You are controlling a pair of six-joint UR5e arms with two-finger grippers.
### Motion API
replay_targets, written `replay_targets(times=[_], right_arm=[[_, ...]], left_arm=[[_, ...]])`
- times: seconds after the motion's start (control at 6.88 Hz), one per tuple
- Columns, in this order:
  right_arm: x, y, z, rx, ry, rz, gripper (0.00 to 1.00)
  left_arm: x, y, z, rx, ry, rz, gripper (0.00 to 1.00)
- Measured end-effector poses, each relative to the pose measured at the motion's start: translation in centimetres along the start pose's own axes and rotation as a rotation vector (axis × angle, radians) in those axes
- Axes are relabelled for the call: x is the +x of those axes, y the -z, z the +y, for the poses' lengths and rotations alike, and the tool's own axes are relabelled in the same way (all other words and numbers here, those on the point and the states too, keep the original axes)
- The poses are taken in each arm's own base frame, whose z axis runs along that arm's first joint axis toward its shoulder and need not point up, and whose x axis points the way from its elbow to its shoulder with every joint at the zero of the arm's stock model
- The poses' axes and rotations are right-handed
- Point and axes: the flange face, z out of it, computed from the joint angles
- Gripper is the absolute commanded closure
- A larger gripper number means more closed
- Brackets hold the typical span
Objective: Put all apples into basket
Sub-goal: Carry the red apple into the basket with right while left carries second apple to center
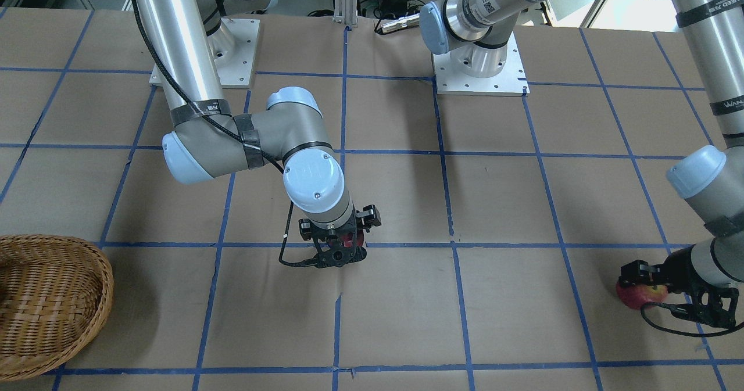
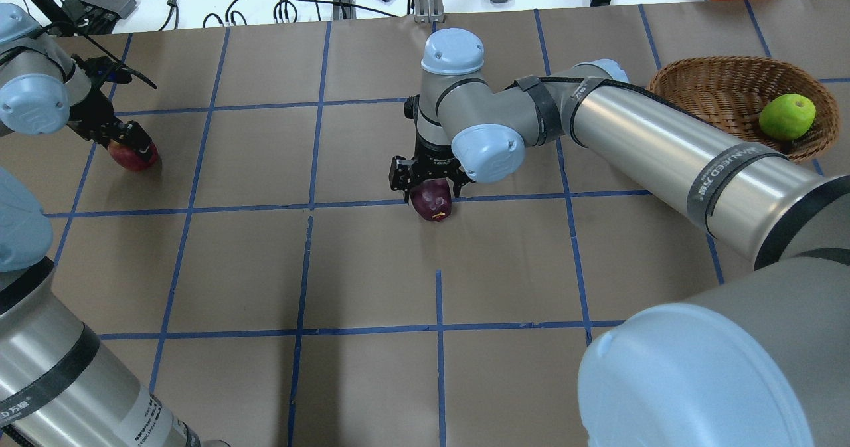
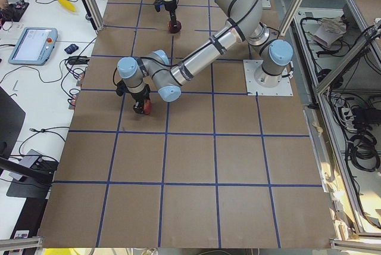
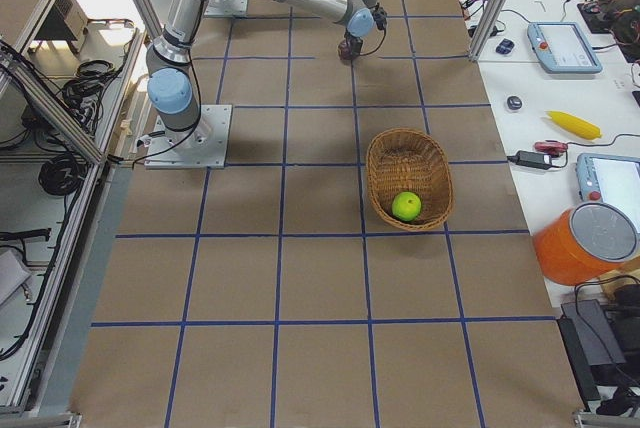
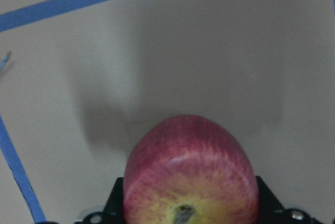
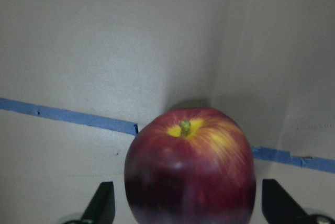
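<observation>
- Brown tabletop, crossed by blue tape lines.
- At the middle of the tabletop, the dark red apple sits by a tape line. The right jaws stand apart on either side of it, with a thin gap showing.
- Near the tabletop's left edge, the left jaws are clamped on the red-and-yellow apple.
- At the far right corner, the basket holds the green apple.

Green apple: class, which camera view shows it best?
Overhead exterior: the green apple appears largest, lying in the basket. Exterior right shows it smaller; the other views miss it.
</observation>
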Motion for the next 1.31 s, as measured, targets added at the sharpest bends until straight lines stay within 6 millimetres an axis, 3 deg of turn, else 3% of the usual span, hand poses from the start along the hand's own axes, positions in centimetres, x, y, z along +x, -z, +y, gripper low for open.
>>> replay_targets(times=[0.15,0.29,0.44,0.58,0.73,0.87,1.02,1.16,1.31], right_arm=[[0.1,-0.6,-0.2,0.028,-0.007,-0.004,0.93],[0.3,-0.8,-0.4,0.072,-0.021,-0.009,1.00],[0.9,-0.1,-0.5,0.103,-0.032,-0.007,1.00],[1.8,2.2,-0.3,0.115,-0.047,-0.003,1.00],[4.2,6.0,0.4,0.104,-0.084,0.012,1.00],[9.2,10.4,1.2,0.087,-0.140,0.045,1.00],[15.8,14.4,2.0,0.085,-0.214,0.080,1.00],[23.1,17.7,2.9,0.095,-0.292,0.106,1.00],[30.7,19.8,3.7,0.106,-0.333,0.114,1.00]], left_arm=[[2.0,1.1,1.6,-0.017,0.038,0.026,0.64],[5.2,1.7,3.1,-0.024,0.074,0.054,0.65],[9.6,2.2,3.7,-0.026,0.114,0.068,0.67],[14.4,2.7,3.5,-0.030,0.151,0.067,0.68],[19.5,2.9,3.1,-0.036,0.184,0.067,0.68],[24.5,2.9,2.7,-0.034,0.251,0.088,0.67],[29.6,2.9,1.9,-0.026,0.328,0.116,0.67],[35.5,2.6,1.2,-0.011,0.408,0.122,0.67],[41.8,2.0,0.9,0.008,0.500,0.123,0.60]])
